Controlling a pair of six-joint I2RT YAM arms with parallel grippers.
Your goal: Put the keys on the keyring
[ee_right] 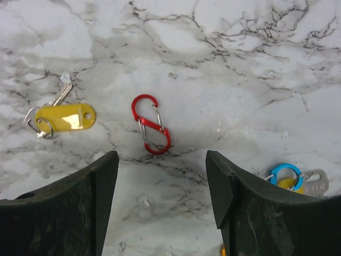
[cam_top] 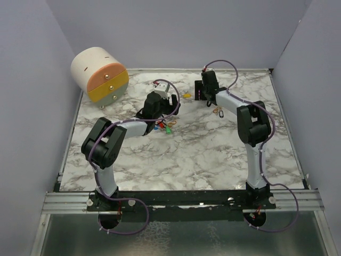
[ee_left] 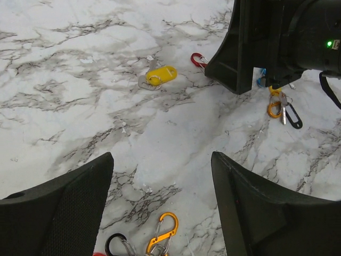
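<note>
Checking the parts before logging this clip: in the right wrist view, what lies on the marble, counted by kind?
Yellow key tag: 1
Red S-shaped clip: 1
Blue ring: 1
Metal keys: 2, one by the tag, one by the blue ring
Total: 5
A yellow bit under the blue ring is too hidden to count.

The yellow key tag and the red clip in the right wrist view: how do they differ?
The yellow key tag is a solid oblong; the red clip is an open wire figure-eight. The tag carries a metal ring and key; the clip carries nothing. Both lie flat on the marble table, apart.
</note>
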